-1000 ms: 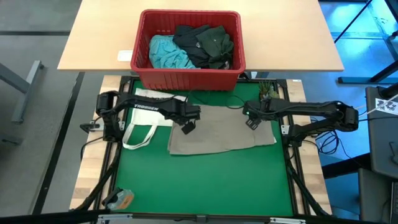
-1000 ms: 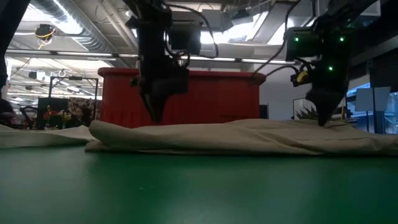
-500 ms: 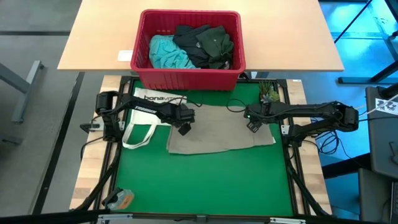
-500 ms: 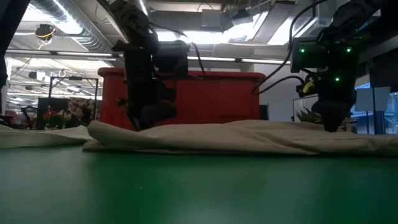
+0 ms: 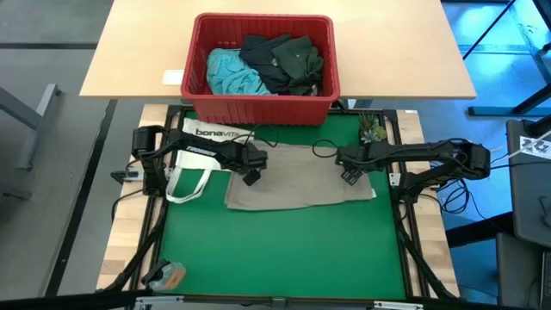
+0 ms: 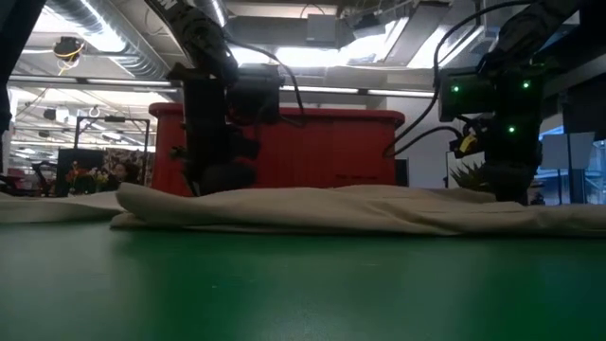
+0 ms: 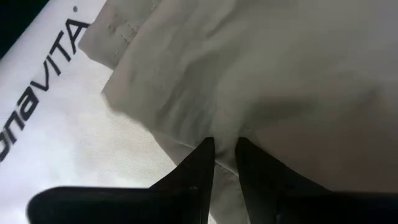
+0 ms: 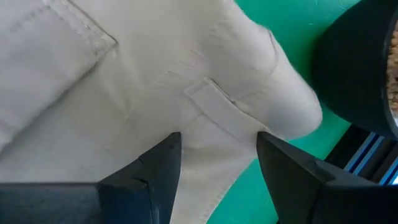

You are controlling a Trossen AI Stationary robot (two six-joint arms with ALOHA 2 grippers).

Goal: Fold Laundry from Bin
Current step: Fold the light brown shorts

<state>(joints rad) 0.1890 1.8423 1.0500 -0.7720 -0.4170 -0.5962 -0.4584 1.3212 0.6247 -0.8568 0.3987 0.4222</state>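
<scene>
In the high view a khaki garment [image 5: 297, 176] lies flat across the middle of the frame on the green mat [image 5: 275, 250], its left edge over a white tote [image 5: 200, 164]. The left gripper [image 5: 250, 175] presses on the garment's upper left with fingers [image 7: 198, 168] nearly together, pinching a fold of cloth, while the right gripper [image 5: 349, 173] sits on its upper right, fingers [image 8: 163, 163] apart and straddling a belt loop. Farther up, at top centre, the red bin [image 5: 260, 105] holds turquoise [image 5: 231, 72] and dark [image 5: 284, 60] laundry.

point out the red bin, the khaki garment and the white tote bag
red bin [image 5: 258, 110], high view, front wall.
khaki garment [image 5: 301, 181], high view, middle of the cloth.
white tote bag [image 5: 215, 133], high view, printed panel.
</scene>
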